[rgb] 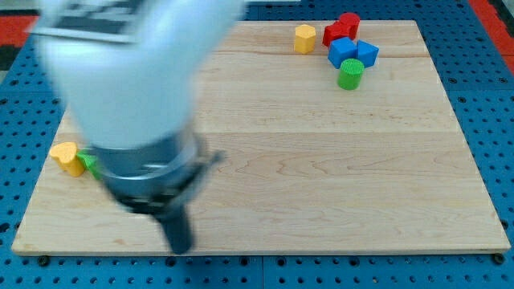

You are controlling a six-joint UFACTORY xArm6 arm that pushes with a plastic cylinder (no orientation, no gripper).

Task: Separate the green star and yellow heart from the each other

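yellow heart touching green star at left edge of wooden board, blurred bare rod tip at lower left, just right of both, gripping nothing

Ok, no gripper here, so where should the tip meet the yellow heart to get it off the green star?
Judging from this view, push the yellow heart on its right face, where it meets the green star. The star is mostly hidden behind the arm and looks to be touching it. Driving leftward risks the board edge, so angle toward the view's top. My tip sits lower right of both blocks.
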